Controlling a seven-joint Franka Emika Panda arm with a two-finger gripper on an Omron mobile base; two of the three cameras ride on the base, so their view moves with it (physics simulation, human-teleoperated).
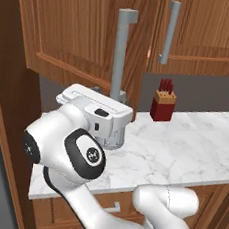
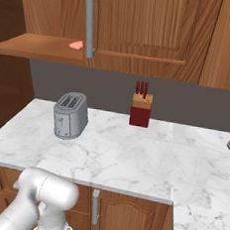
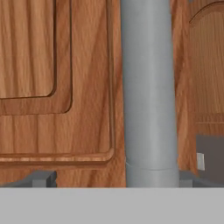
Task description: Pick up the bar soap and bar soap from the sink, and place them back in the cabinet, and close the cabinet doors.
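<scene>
The gripper [image 1: 119,98] is up at the left cabinet door [image 1: 71,26], right by the lower end of its handle [image 1: 122,52]. In the hand view that handle [image 3: 148,92] runs straight up the frame as a thick grey bar, very close, with the door panel [image 3: 52,78] behind it and to its left. A dark fingertip [image 3: 41,178] rises at the bottom left and another at the bottom right, one on each side of the bar, so the jaws stand wide, apart from it rather than clamped.

From the right base view one soap [image 2: 76,44] lies on the cabinet shelf [image 2: 34,45], just left of the handle [image 2: 89,25]; the second soap I cannot place. The right door [image 1: 206,31] looks shut.

The handle's long axis is vertical and sits between the fingers, so closing should take a sideways push on the door toward the cabinet
</scene>
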